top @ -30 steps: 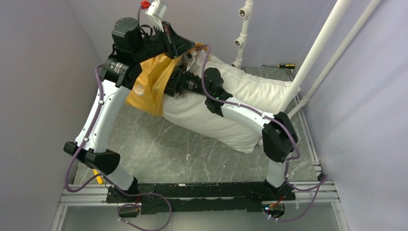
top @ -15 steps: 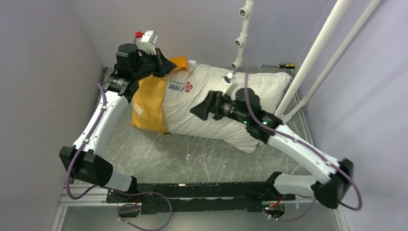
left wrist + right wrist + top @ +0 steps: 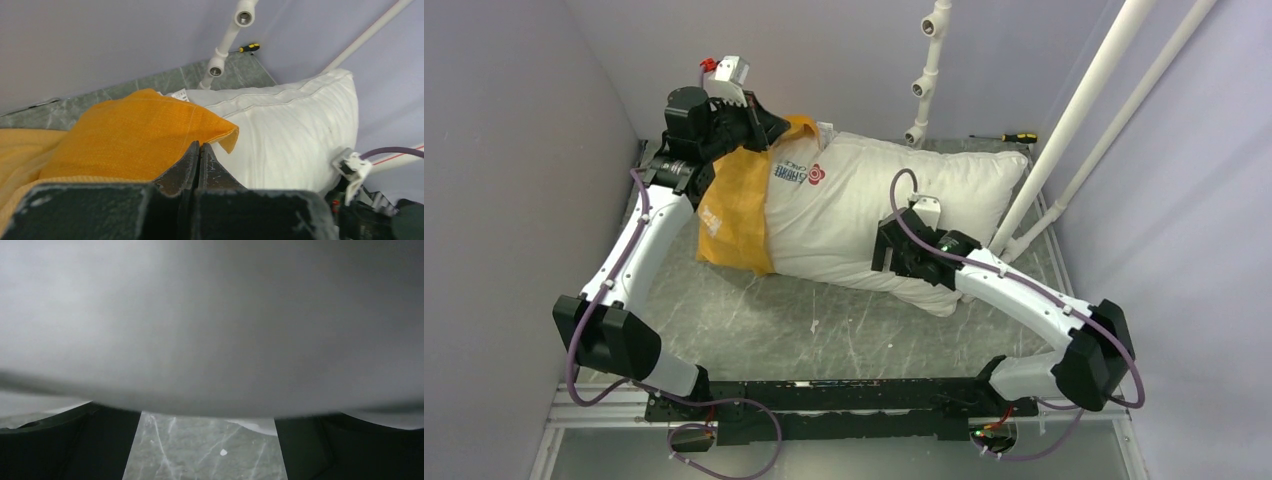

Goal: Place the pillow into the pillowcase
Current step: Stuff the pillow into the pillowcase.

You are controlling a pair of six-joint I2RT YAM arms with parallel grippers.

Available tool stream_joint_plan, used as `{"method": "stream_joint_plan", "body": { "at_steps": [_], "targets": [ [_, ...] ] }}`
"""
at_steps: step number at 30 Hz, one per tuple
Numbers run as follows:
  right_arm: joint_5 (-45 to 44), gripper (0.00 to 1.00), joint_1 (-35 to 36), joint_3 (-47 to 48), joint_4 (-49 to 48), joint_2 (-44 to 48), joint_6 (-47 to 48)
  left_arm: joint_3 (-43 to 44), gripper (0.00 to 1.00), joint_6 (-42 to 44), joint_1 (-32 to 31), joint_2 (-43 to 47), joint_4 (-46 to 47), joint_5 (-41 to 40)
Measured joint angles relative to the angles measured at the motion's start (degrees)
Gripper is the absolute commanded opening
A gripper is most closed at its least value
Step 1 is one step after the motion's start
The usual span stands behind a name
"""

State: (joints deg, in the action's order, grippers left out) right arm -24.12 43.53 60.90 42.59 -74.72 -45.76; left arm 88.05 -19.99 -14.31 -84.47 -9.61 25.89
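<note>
**One pillow, one case: left end tucked in**

One white pillow [image 3: 874, 205] lies across the far side of the table [image 3: 754, 310]. Its left end sits inside the single orange pillowcase [image 3: 734, 205]; the rest, incl. the red logo [image 3: 816, 176], is bare. L gripper [image 3: 200, 150], jaws closed tight, pinches the pillowcase's far rim, raised over the pillow. R gripper [image 3: 884, 255], jaws spread wide, presses against the pillow's near edge w/ nothing held. One screwdriver [image 3: 1022, 137] lies far right.

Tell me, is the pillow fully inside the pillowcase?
Only partly: the pillowcase covers one end of the pillow; the rest lies bare.
</note>
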Motion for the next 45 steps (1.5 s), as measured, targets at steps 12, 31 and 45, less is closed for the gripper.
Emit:
{"method": "stream_joint_plan", "body": {
  "at_steps": [12,31,45],
  "targets": [
    [15.30,0.00,-8.52,-9.18,-27.28,-3.43,7.58,-1.73,0.00,-0.26,0.02,1.18,0.00,4.31],
    [39.34,0.00,7.39,-2.78,-37.70,-3.32,4.57,22.38,0.00,7.04,-13.51,-10.43,-16.81,-1.49],
    [43.78,0.00,7.28,-2.97,-45.64,-2.91,-7.48,25.40,0.00,9.84,-16.17,-11.34,-24.44,-3.98]
  ]
}}
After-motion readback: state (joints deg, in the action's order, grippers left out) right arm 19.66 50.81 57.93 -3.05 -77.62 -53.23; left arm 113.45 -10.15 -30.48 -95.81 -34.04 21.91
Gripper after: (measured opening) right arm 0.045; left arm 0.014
